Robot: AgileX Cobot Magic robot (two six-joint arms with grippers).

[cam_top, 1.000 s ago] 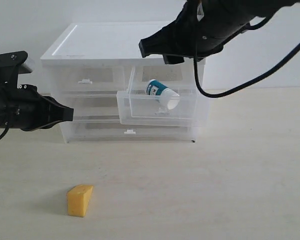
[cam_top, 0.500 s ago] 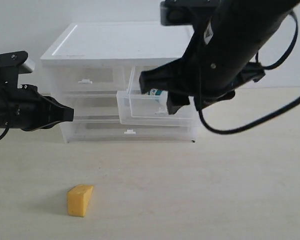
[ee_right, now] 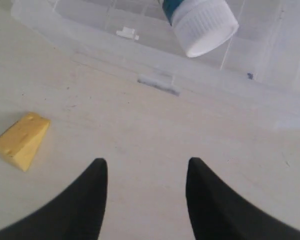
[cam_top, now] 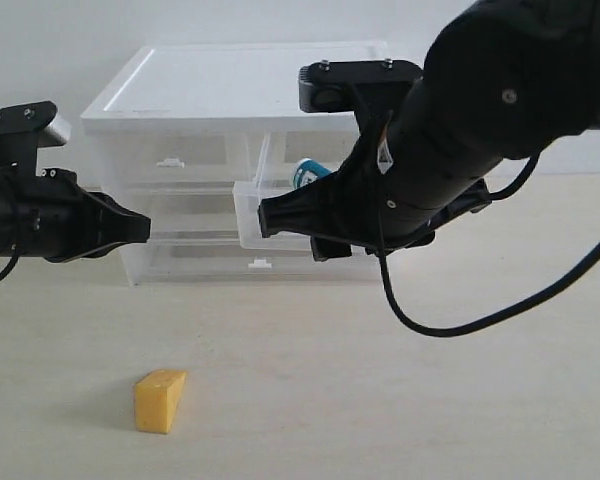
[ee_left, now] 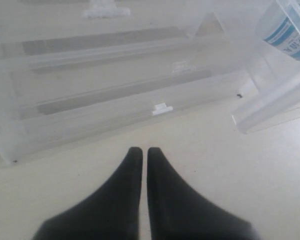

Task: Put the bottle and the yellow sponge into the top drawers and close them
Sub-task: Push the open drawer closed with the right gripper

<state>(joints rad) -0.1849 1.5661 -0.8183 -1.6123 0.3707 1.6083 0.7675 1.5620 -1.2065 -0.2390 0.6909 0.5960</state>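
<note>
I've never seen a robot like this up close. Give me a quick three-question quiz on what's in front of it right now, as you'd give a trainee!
1. True or false: the small white cylindrical bottle with the teal label lies inside the pulled-out translucent plastic top drawer.
2. Fill in: the orange-yellow wedge-shaped foam sponge lies on the pale ____.
3. The right pincer is: A) open and empty; B) shut on the bottle; C) shut on the sponge.
Key: 1 true; 2 table; 3 A.
</note>
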